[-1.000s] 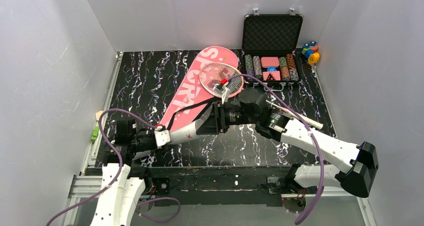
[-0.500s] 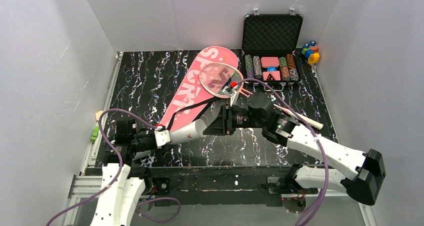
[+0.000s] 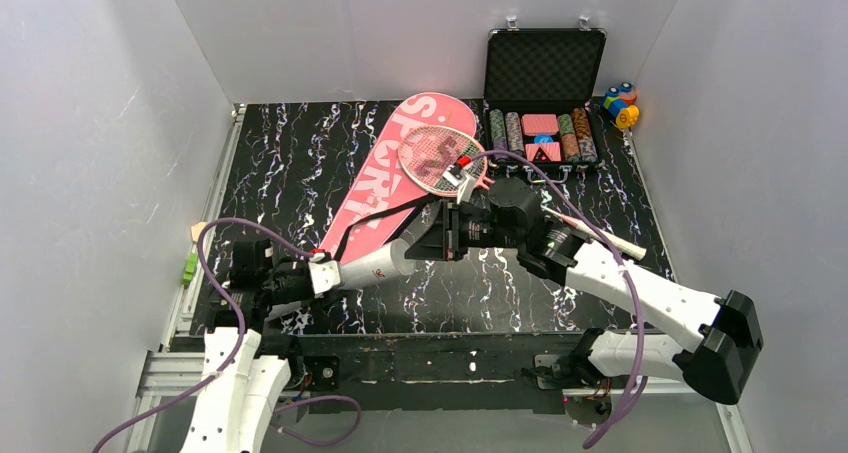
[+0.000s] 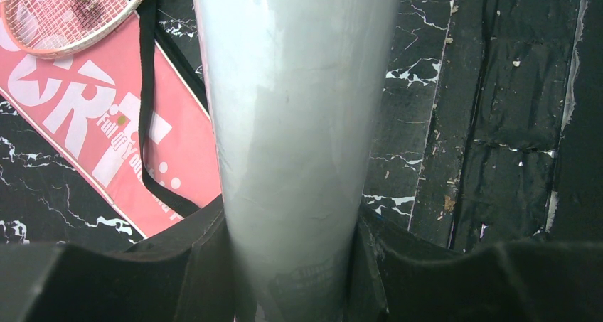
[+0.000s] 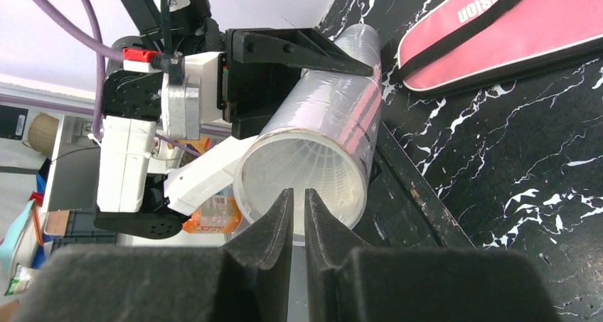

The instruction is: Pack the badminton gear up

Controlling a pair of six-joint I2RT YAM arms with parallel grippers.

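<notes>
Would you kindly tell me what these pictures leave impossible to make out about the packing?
- Right gripper: right wrist view, whether its near-closed jaws pinch anything; the tips overlap the mouth of the white plastic tube.
- How full the tube is: left wrist view, its cloudy wall hides the inside; left gripper clamps it.
- Shaft of the red-framed racket: top view, right arm covers it.

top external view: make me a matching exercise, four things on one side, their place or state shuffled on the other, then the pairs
1 white tube
2 racket
3 poker chip case
4 toy blocks

a in the far right corner
b lid raised
c head resting on the pink bag
d clamped in the left gripper

Pairs: 1-d, 2-c, 3-b, 4-a
</notes>
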